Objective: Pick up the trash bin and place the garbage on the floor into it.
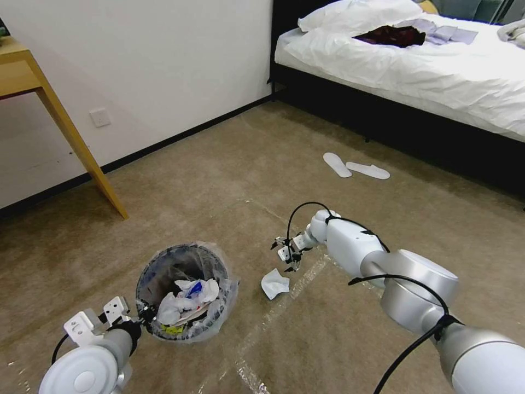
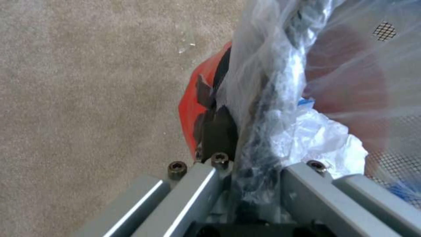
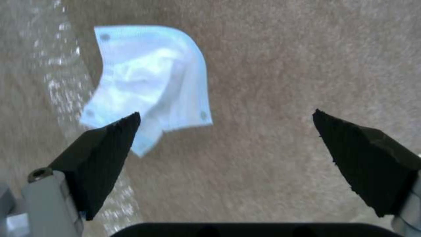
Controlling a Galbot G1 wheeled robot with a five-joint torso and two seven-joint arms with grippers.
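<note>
Carpeted floor point(image 1: 219, 180): left pincer point(image 2: 245, 171) clamps plastic-lined trash bin point(image 1: 183, 290); right pincer point(image 3: 226, 141) gapes above white face mask.

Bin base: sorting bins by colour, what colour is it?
Red, on the trash bin; clearest in the left wrist view.

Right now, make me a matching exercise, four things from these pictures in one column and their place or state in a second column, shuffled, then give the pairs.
Things:
1. small round trash bin with crinkly clear plastic liner
2. crumpled white face mask
3. right end effector
4. pair of flat white slippers

Places or states:
A. open, above the carpet
B. lying near the black bed base
C. rim clamped by the left end effector
D. loose on the beige carpet floor, beside the bin

Pairs: 1-C, 2-D, 3-A, 4-B
</note>
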